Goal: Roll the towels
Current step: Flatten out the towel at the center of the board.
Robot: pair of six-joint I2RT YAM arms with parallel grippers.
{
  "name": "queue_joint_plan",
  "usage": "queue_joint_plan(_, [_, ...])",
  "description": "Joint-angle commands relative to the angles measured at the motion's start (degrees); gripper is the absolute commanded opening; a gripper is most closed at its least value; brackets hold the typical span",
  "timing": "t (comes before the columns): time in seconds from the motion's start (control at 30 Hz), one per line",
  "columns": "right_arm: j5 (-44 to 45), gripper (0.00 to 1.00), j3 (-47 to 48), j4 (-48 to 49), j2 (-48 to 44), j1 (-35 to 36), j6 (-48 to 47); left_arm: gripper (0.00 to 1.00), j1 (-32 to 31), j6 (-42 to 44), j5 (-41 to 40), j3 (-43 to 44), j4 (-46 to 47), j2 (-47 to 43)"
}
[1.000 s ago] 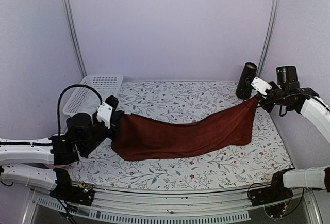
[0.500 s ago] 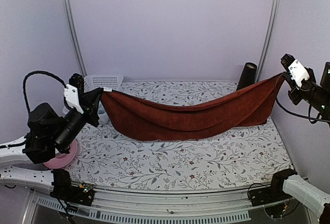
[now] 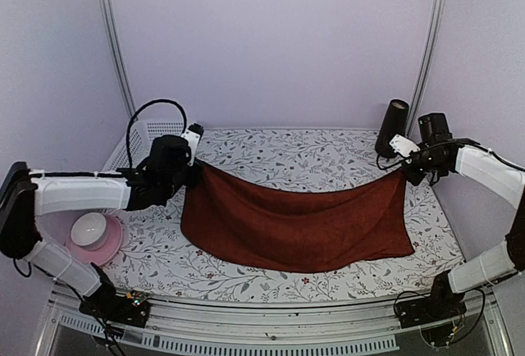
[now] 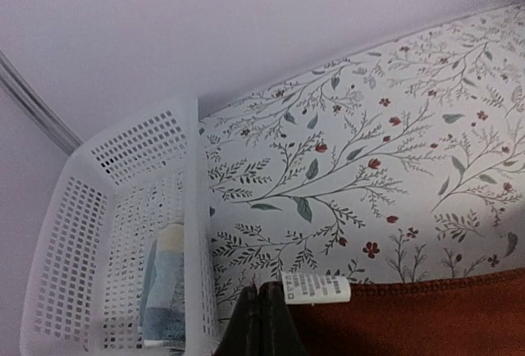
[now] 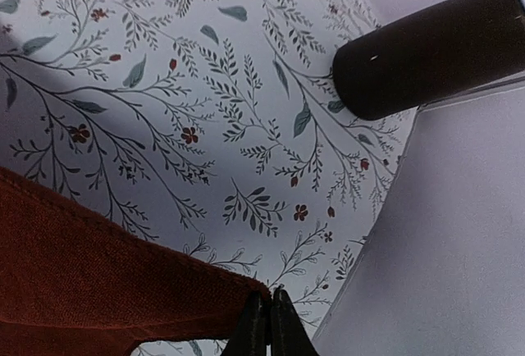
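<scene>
Two pincers [image 4: 259,300] [image 5: 267,305] tight on corners of maroon towel [image 3: 303,229], hem seemingly on table [image 3: 287,149]

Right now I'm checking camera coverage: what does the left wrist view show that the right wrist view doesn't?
Only the left wrist: a white basket holding a pale-blue towel, and a white care label on the maroon towel. Only the right wrist: a dark cylinder by the wall. Both: a corner of that towel pinched shut, by the left gripper and the right gripper, above the floral tablecloth.

Left claw [image 4: 261,325] tight on maroon towel [image 4: 410,319] corner, white label [image 4: 316,287] alongside, white basket [image 4: 193,208] just beside.
</scene>
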Motion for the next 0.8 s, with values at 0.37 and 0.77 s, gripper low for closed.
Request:
queue_joint_plan(0.37, [11.8,0.02,13.0,22.1,29.4,-3.9,0.0,0.0,8.7,7.3,0.1,26.4,11.4,38.8])
queue_joint_plan(0.77, [9.4,0.02,12.3,22.8,26.2,-6.9,0.4,0.0,12.7,8.8,14.8,23.8,16.6,33.1])
